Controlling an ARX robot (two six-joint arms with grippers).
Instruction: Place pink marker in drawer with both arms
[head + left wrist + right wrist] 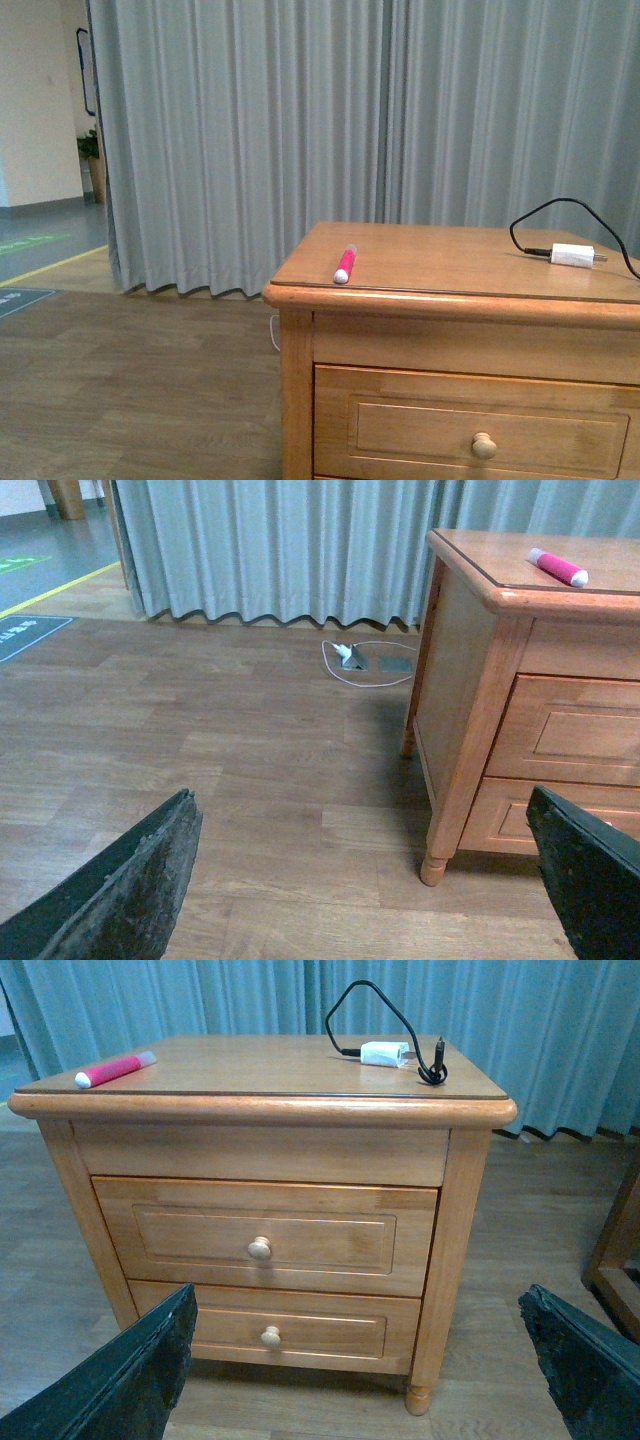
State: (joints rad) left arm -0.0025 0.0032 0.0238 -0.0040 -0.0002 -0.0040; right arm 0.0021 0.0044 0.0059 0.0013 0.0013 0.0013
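Note:
The pink marker (345, 264) lies on top of the wooden cabinet (300, 340), near its left front corner, pale cap end toward the front edge. It also shows as the pink marker (558, 567) and the pink marker (114, 1069). The drawer (265, 1235) is shut, with a round knob (259, 1249) at its middle; the drawer (480, 425) is partly cut off in the front view. My left gripper (365, 880) is open, low over the floor, left of the cabinet. My right gripper (360, 1365) is open in front of the cabinet, apart from the drawers. Neither arm shows in the front view.
A white plug (572, 254) with a black cable (545, 210) lies on the cabinet top at the right. A lower drawer (270, 1328) sits under the first. Grey curtains (300, 130) hang behind. A floor socket with a white cord (355, 660) lies left of the cabinet. Another wooden leg (610, 1250) stands at the right.

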